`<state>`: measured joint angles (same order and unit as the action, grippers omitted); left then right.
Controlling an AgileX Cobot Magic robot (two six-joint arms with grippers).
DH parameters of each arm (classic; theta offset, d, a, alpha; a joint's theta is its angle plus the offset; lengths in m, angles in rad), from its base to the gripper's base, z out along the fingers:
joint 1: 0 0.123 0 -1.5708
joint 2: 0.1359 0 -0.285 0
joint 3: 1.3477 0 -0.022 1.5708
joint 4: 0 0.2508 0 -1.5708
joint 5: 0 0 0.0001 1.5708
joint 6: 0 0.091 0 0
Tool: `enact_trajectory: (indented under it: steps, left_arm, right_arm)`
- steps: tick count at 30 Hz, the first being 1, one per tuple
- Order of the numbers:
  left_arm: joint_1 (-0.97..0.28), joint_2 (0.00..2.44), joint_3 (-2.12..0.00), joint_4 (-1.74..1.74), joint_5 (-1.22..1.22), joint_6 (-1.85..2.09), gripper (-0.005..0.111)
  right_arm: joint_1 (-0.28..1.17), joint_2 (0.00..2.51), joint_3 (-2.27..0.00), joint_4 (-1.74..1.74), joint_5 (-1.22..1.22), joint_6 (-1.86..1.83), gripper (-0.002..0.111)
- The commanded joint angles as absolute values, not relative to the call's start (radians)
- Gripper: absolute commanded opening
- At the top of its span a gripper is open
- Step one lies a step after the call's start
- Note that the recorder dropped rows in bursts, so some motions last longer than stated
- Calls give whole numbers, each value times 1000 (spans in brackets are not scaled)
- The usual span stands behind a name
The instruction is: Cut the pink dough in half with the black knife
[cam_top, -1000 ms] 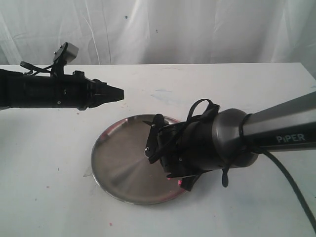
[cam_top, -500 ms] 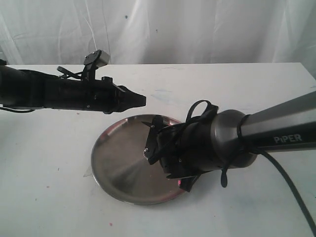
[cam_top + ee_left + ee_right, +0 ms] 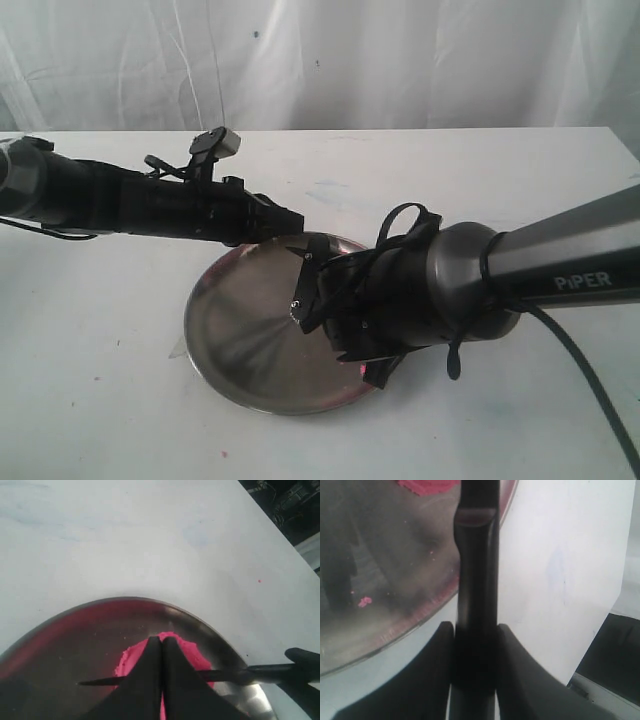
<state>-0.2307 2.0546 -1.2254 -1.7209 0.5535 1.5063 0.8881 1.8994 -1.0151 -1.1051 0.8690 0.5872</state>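
The white tabletop (image 3: pixel 90 380) holds a round silver plate (image 3: pixel 240 345), & everything else sits on or near that plate. The right arm (image 3: pixel 560 265) is big & grey w/ a black front, & it reaches in over the plate's right side. The left arm (image 3: pixel 130 205) is long & black, & its tip hangs just over the plate's back rim.

The right end effector (image 3: pixel 475 655) is closed tight on the black knife (image 3: pixel 476 570), its two fingers (image 3: pixel 432 675) pressing the handle from both sides, just past the plate's edge. The left end effector (image 3: pixel 161 645) is pinched closed w/ nothing in it, fingers touching.

The pink dough (image 3: pixel 192 655) lies on the plate, near its rim. In the left wrist view the knife's thin blade (image 3: pixel 100 682) lies across the dough, pointing toward the plate's middle.

Tiny pink crumbs (image 3: pixel 365 601) sit on the plate close to its edge.
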Motion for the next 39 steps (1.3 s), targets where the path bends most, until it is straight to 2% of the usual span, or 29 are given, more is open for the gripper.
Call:
enact_trajectory:
  steps: [1,11,39]
  left_arm:
    - [-235,2055,-1245,-1744,558,1517,0]
    - [-272,2095,-1247,-1744,525,1517,0]
    - [-272,2157,-1247,-1744,505,1522,0]
  right_arm:
    - [888,1898,-1011,-1123,868,591,0]
    - [888,1898,-1011,-1123,865,591,0]
    - [888,1898,-1016,-1160,920,531,0]
